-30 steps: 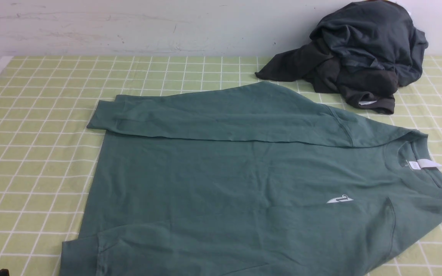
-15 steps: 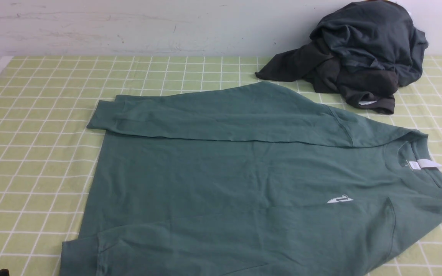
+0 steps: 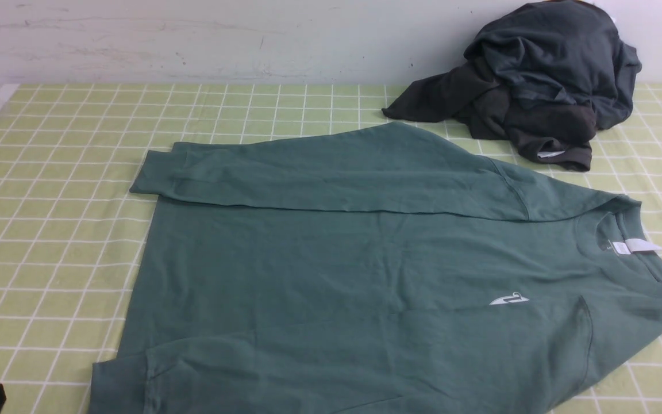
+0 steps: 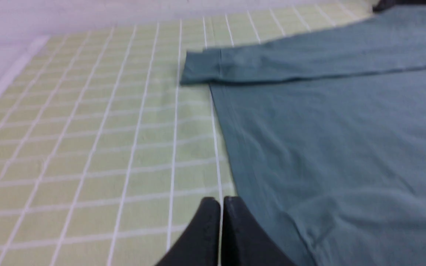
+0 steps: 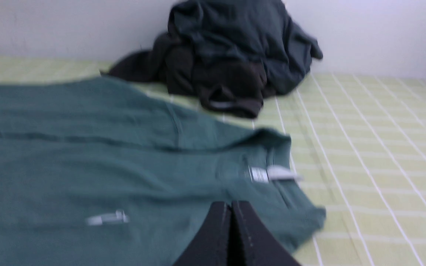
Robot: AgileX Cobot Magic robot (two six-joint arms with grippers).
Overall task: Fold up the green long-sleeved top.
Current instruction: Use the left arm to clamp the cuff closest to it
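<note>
Large teal-green cotton long-sleeved top (image 3: 365,276) lies flat on the green-checked bench (image 3: 49,230), toward its near edge. Left gripper (image 4: 221,201) and right gripper (image 5: 230,205) hang closed and empty. Coming in unopened, they'd likely just rumple the hem.

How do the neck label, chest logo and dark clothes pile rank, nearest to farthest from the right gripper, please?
Right wrist view, from the right gripper:
1. Neck label, just ahead.
2. Chest logo, off to the side.
3. Dark clothes pile, at the far back.
</note>
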